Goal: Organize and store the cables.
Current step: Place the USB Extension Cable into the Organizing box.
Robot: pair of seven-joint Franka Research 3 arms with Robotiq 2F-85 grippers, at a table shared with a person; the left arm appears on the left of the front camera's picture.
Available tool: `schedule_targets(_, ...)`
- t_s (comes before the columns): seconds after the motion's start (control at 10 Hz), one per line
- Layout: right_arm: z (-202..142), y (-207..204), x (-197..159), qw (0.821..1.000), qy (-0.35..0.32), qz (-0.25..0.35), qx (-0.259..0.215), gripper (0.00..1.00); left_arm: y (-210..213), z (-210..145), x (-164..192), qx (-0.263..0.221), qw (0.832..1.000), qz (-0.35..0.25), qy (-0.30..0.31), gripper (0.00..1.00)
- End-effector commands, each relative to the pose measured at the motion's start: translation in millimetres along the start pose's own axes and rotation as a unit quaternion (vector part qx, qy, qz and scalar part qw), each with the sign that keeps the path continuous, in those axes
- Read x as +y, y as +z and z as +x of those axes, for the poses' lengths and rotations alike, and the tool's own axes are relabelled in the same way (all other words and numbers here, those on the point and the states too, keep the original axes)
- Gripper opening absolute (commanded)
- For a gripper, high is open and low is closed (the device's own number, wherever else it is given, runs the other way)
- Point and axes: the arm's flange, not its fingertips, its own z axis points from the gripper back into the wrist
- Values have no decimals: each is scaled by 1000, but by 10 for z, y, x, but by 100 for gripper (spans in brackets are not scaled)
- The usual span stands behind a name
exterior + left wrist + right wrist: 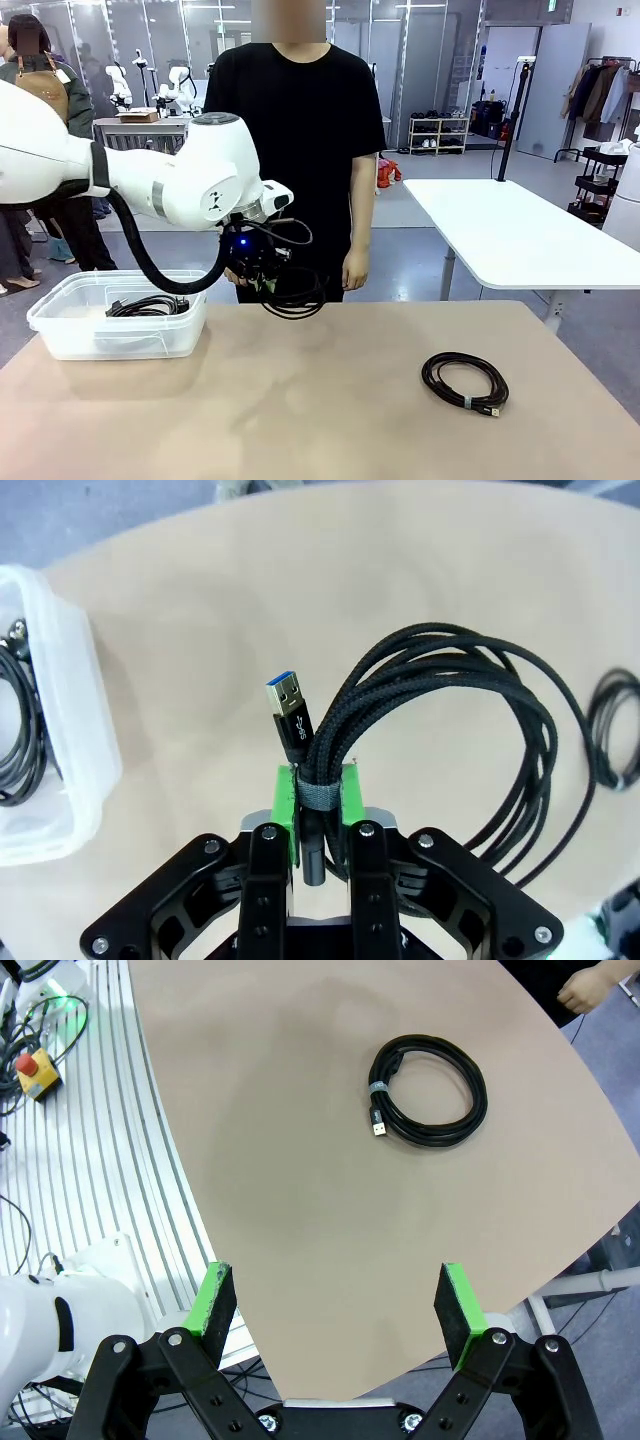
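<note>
Dangling braided blk cable coil [335, 725], USB plug [290, 705], grey tie [318, 798]

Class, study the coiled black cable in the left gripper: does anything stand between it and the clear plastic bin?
Nothing visible does. The left gripper is shut on the coiled black braided cable above bare beige table, beside the clear plastic bin; the bin's top is open, and a second black cable lies inside.

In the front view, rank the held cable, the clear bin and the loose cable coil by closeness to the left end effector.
1. Held cable: clamped in the left end effector, hanging to its right.
2. Clear bin: close by on the left.
3. Loose cable coil: flat on the table, well off to the right.
</note>
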Motion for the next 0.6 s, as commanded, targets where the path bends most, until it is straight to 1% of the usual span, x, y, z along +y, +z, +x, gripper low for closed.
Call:
schedule_targets(0.0,13,-8,-15,1000,3,-3,-1,100,312,-239,320,15,999,-36,-26,0)
schedule_targets(0.1,13,-8,-15,1000,3,-3,-1,100,469,-303,520,29,997,-62,-36,0)
schedule_targets(0.2,13,-8,-15,1000,3,-3,-1,100,565,-373,713,45,995,-66,-55,0)
schedule_targets(0.3,13,-8,-15,1000,3,-3,-1,100,644,-455,865,43,998,-36,-36,0)
schedule_targets(0.4,13,-8,-15,1000,3,-3,-1,100,700,-526,1004,27,999,-27,-36,0)
schedule_targets(0.5,13,-8,-15,1000,3,-3,-1,100,803,-618,1170,24,996,-24,-84,0)
